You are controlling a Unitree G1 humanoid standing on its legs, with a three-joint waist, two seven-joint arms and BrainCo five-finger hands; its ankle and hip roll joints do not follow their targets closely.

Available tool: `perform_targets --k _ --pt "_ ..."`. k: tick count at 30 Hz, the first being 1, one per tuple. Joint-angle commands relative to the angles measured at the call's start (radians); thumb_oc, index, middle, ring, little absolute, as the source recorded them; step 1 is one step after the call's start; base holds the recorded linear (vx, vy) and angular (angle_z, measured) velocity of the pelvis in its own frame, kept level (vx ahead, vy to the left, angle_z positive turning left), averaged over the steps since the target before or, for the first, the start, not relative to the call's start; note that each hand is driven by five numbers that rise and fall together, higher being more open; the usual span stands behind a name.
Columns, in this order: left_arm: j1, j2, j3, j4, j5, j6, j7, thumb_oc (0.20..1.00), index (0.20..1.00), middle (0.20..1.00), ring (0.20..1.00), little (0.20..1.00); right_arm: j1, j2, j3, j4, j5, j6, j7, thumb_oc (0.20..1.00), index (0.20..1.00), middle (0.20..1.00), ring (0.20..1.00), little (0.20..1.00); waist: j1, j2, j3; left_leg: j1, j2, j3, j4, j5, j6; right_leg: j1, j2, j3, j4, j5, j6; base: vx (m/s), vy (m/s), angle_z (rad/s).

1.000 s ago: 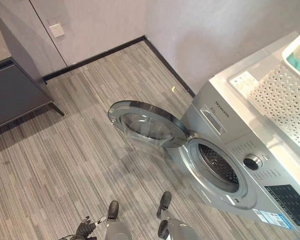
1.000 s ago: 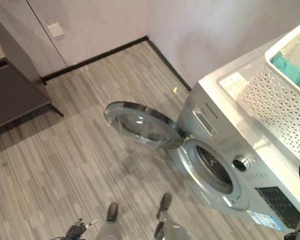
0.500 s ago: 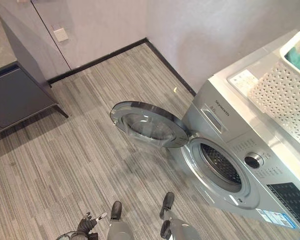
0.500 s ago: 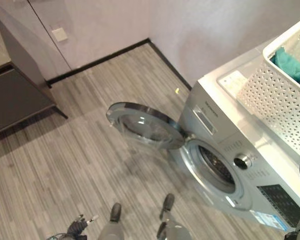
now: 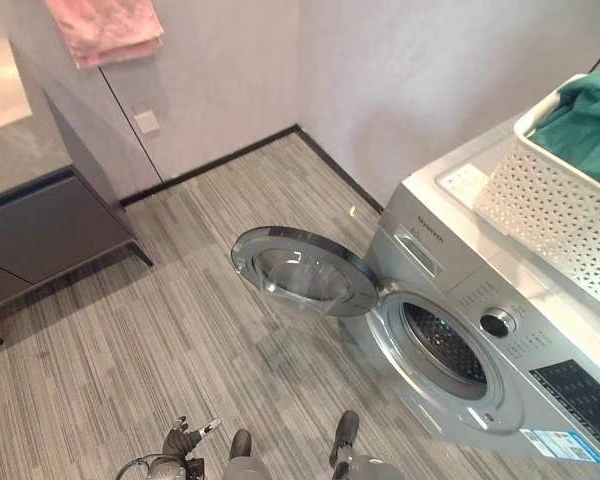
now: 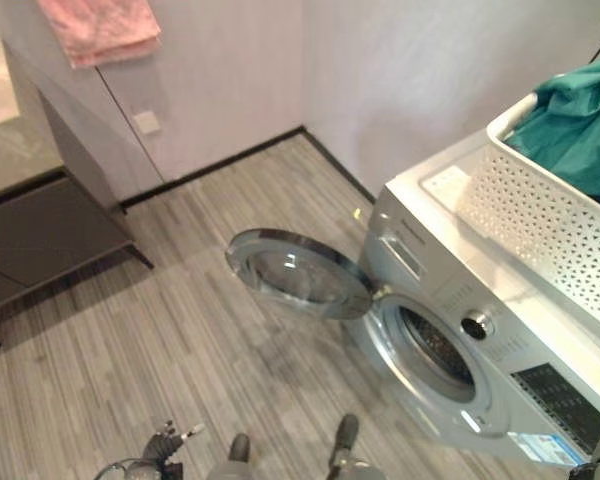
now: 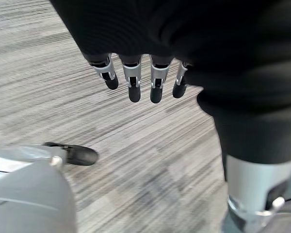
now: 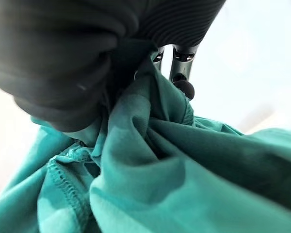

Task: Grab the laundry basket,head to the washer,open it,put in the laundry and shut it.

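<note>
Lifted since before, the teal cloth (image 8: 184, 160) now bulges above the basket (image 6: 540, 215), bunched in the right hand's (image 8: 180, 73) curled fingers. Basket sits atop the washer (image 5: 460, 300), whose door (image 5: 305, 270) hangs open. Left hand (image 7: 140, 80) hangs slack, holding nothing.

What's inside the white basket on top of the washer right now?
Teal laundry fills the basket and bulges above its rim. The right robot hand is gripping that cloth. Anything beneath the teal fabric is covered, so I can't say.
</note>
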Motion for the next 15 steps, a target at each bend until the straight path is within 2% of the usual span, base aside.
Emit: perform_targets --k 1,7,11,15 --pt "-0.008 0.093 -0.089 -0.027 0.068 -0.033 0.045 1.0 1.0 1.0 1.0 1.0 -0.093 -0.119 -0.013 -0.123 -0.004 -0.069 -0.188 0.2 0.2 0.2 0.2 0.2 -0.001 -0.085 -0.062 0.025 0.015 0.04 0.05 0.032 0.021 0.137 -0.069 0.03 0.044 -0.226 0.073 0.0 0.044 0.09" --pt "0.004 0.114 -0.085 -0.133 0.093 -0.036 0.062 1.0 1.0 1.0 1.0 1.0 -0.127 -0.193 -0.025 -0.261 -0.018 -0.081 -0.265 0.2 0.2 0.2 0.2 0.2 -0.01 -0.09 -0.085 0.043 0.0 0.038 0.067 -0.02 0.037 0.162 -0.086 0.029 0.052 -0.228 0.08 -0.03 0.07 0.02" --pt "0.008 0.126 -0.073 -0.247 0.127 -0.042 0.067 1.0 1.0 1.0 1.0 1.0 -0.024 -0.214 -0.153 -0.47 -0.047 -0.103 -0.314 0.2 0.2 0.2 0.2 0.2 -0.025 -0.086 -0.094 0.048 -0.015 0.043 0.069 -0.065 0.051 0.162 -0.103 0.029 0.06 -0.223 0.087 -0.06 0.088 -0.01" --pt "0.014 0.148 -0.07 -0.338 0.166 -0.044 0.066 1.0 1.0 1.0 1.0 1.0 0.075 -0.207 -0.284 -0.595 -0.079 -0.111 -0.351 0.2 0.2 0.2 0.2 0.2 -0.033 -0.085 -0.096 0.057 -0.034 0.045 0.059 -0.079 0.065 0.151 -0.118 0.036 0.067 -0.207 0.101 -0.07 0.096 0.01"
